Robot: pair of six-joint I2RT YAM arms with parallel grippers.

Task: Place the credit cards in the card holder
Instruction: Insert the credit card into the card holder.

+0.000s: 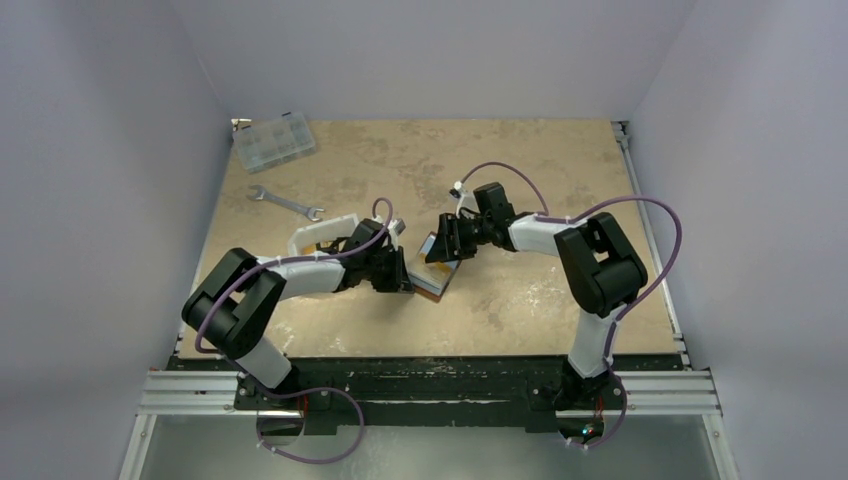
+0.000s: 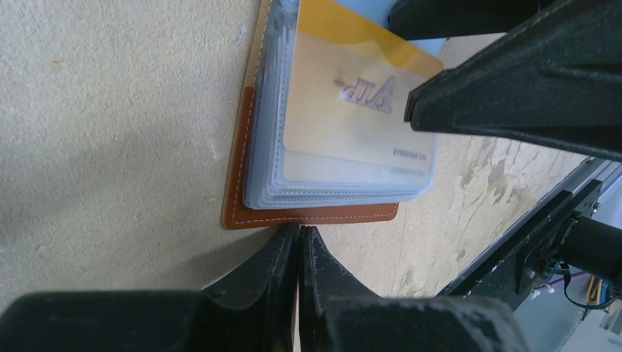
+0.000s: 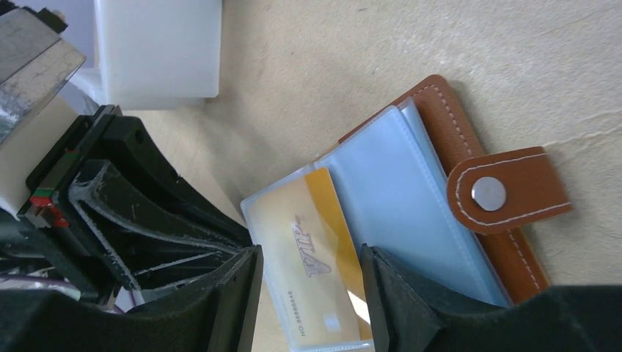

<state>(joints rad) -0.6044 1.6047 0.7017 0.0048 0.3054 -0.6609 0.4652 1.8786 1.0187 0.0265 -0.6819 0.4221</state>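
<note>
The brown leather card holder [image 3: 434,94] lies open on the table, its snap strap [image 3: 488,194] folded out; it shows in the overhead view too [image 1: 437,284]. An orange-yellow credit card [image 3: 312,246] marked VIP sits mostly inside a clear sleeve [image 2: 345,125], one long edge still bare. My right gripper [image 3: 309,255] is open, its jaws straddling that card's width; contact is unclear. The sleeve next to it looks light blue [image 3: 400,191]; I cannot tell whether that is a card. My left gripper [image 2: 299,230] is shut, its tips against the holder's brown edge [image 2: 308,214].
A white tray [image 1: 322,236] stands just behind my left arm and shows in the right wrist view [image 3: 158,48]. Farther back on the left lie a silver wrench [image 1: 286,204] and a clear compartmented box [image 1: 273,142]. The table's near edge is a black rail [image 2: 535,242].
</note>
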